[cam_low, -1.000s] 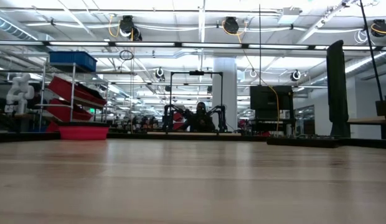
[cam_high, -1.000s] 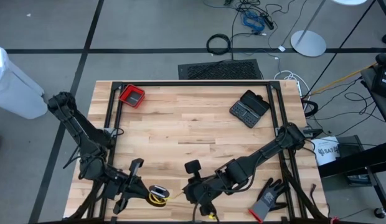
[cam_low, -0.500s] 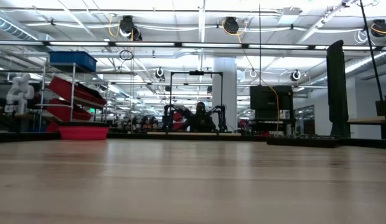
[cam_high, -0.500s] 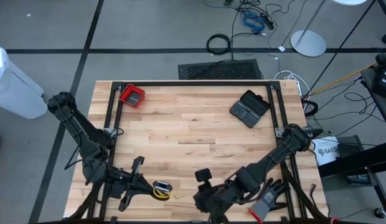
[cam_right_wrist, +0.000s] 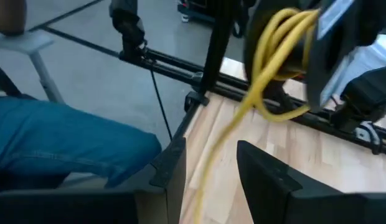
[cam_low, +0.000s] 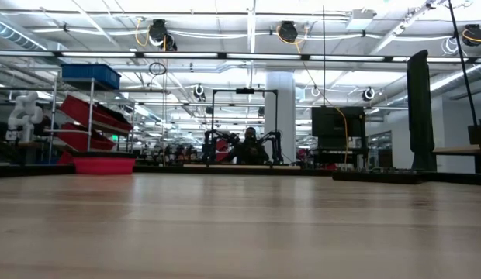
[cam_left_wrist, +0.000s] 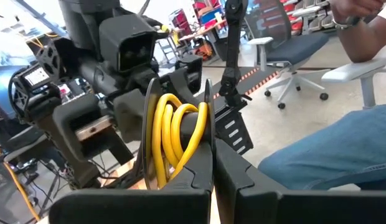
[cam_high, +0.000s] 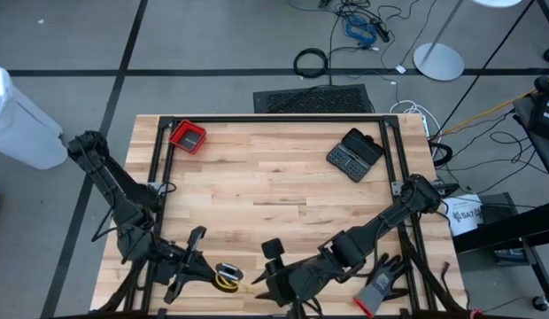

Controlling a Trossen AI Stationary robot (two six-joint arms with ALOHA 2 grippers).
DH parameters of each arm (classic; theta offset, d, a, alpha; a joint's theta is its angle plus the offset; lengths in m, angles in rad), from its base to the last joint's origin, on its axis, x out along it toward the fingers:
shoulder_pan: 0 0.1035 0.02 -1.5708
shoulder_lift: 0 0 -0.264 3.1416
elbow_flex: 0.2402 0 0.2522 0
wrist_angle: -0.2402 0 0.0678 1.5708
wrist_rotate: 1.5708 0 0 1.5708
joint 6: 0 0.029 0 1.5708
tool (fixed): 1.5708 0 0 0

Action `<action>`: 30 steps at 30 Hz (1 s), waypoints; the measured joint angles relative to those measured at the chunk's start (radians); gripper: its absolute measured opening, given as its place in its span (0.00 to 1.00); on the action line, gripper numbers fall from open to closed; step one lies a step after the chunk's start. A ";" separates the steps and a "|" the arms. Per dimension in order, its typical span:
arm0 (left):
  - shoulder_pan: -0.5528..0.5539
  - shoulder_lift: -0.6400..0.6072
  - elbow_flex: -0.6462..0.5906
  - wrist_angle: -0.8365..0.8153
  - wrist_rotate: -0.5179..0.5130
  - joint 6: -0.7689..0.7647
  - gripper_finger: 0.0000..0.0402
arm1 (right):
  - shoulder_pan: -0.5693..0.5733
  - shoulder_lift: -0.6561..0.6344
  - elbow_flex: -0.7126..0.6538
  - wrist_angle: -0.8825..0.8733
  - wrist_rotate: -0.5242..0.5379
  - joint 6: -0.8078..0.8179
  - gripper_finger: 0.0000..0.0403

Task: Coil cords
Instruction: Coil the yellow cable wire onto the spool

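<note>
Near the desk's (cam_high: pixel 274 190) front edge, the left gripper (cam_left_wrist: pixel 208 158) stays clenched on the coiled yellow cord (cam_left_wrist: pixel 171 134), while the right gripper (cam_right_wrist: pixel 208 171), fingers apart around the loose tail, should close lightly and feed it round without tugging the loops free.

Small red square tray (cam_high: pixel 188 136) near far left corner of pale wooden worktop (cam_high: pixel 274 190); open black case (cam_high: pixel 354 154) toward far right. Grey-black glove with red cuff (cam_high: pixel 380 283) at near right edge. Ring of thick black cable (cam_high: pixel 311 62) on grey floor beyond.
</note>
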 joint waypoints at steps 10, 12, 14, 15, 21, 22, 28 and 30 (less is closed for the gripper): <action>0.000 0.000 0.001 0.002 -0.004 0.002 0.00 | -0.031 0.012 -0.049 0.045 -0.055 -0.002 0.32; 0.000 0.000 0.001 0.002 -0.004 0.002 0.00 | -0.031 0.013 -0.049 0.050 -0.066 -0.002 0.32; 0.000 0.000 0.001 0.002 -0.004 0.003 0.00 | -0.035 0.020 -0.049 0.066 -0.085 -0.003 0.32; 0.000 0.000 0.001 0.002 -0.004 0.003 0.00 | -0.037 0.023 -0.049 0.078 -0.091 -0.002 0.32; 0.000 0.000 0.001 0.003 -0.005 0.002 0.00 | -0.059 0.048 -0.049 0.081 -0.122 -0.005 0.32; 0.000 0.000 0.001 0.003 -0.005 0.002 0.00 | -0.063 0.050 -0.049 0.090 -0.129 -0.005 0.32; 0.000 0.000 0.001 0.003 -0.006 0.005 0.01 | -0.070 0.061 -0.049 0.090 -0.134 -0.011 0.32; 0.000 0.000 0.001 0.003 -0.006 0.005 0.01 | -0.070 0.061 -0.049 0.092 -0.133 -0.012 0.32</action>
